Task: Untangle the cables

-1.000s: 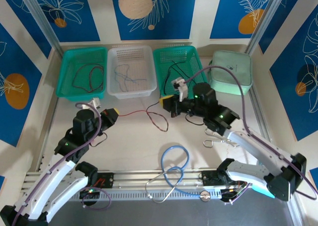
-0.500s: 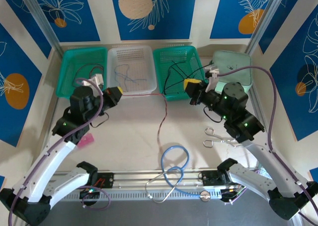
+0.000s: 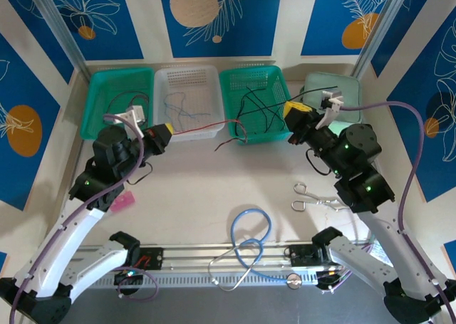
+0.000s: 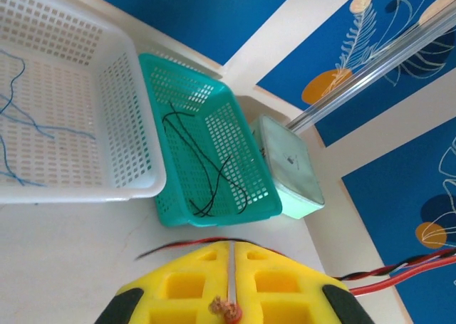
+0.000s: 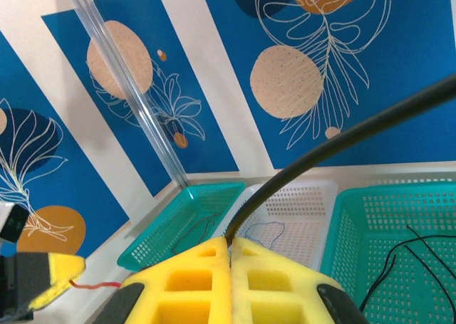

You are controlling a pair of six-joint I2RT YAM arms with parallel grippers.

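The left gripper (image 3: 165, 132) sits just in front of the white basket (image 3: 192, 82), near its left front corner. Its yellow fingers are pressed together on the end of the red cable (image 3: 206, 127), which stretches rightward along that basket's front rim and hangs loose past its right front corner. The right gripper (image 3: 296, 112) is raised well to the right of the white basket, beyond the green basket (image 3: 274, 78) next to it, with its fingers clamped on a black cable (image 5: 342, 142) that is held up in the air, while thin bluish wires (image 3: 182, 114) lie inside the white basket.
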